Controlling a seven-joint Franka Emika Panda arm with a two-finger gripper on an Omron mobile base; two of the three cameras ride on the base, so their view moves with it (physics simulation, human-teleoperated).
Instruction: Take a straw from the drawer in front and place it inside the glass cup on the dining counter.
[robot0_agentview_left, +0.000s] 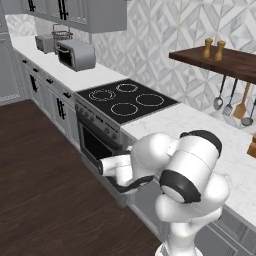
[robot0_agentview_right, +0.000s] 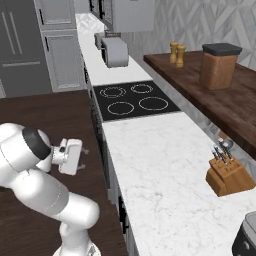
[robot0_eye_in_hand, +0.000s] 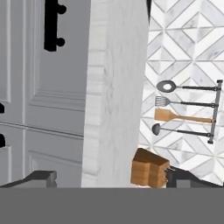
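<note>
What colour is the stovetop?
Black stovetop with white burner rings, clearest in the right base view.

Two rear base views sharing the stove (robot0_agentview_left: 126, 99); hand view rolled sideways.

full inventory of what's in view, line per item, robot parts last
Stove: 1, black, set in the marble worktop.
Microwave: 1, grey, worktop left of stove.
Toaster: 1, grey, behind microwave.
Shakers: 2, tan, wooden shelf.
Canister: 1, brown with dark lid, same shelf.
Knife block: 1, wooden, on worktop.
Hanging utensils: 4, on wall rack.
Gripper: 1, white, open, facing the cabinet fronts.
</note>
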